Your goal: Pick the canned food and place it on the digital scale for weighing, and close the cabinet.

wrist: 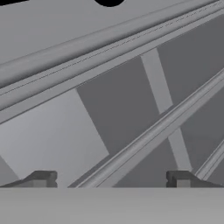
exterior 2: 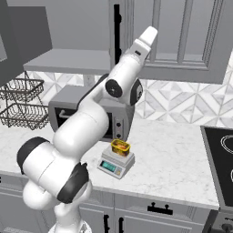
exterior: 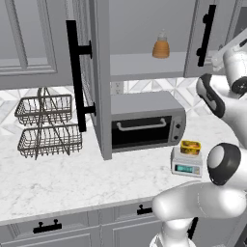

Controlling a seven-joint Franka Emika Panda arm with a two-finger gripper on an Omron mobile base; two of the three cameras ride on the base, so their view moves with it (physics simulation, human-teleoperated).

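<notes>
The canned food [exterior: 190, 146], a low yellow tin with a dark red band, rests on the top plate of the digital scale [exterior: 187, 165] in front of the toaster oven; from the right base view the canned food [exterior 2: 120, 146] sits on the digital scale [exterior 2: 117, 164] too. The cabinet stands open: its left door [exterior: 99, 72] swings far out over the counter, and its right door [exterior: 208, 38] is shut. My arm reaches up to the right door [exterior 2: 182, 36]. My gripper [wrist: 110, 181] is open, empty, its fingertips [wrist: 41, 178] wide apart, close against that door's panelled face.
An orange bottle [exterior: 161, 46] stands on the cabinet shelf. The toaster oven [exterior: 144, 123] sits below it, wire baskets [exterior: 46, 125] to the left. A black stovetop [exterior 2: 219, 154] lies at the counter's right end. Drawers with short black pulls [exterior: 47, 226] run under the counter.
</notes>
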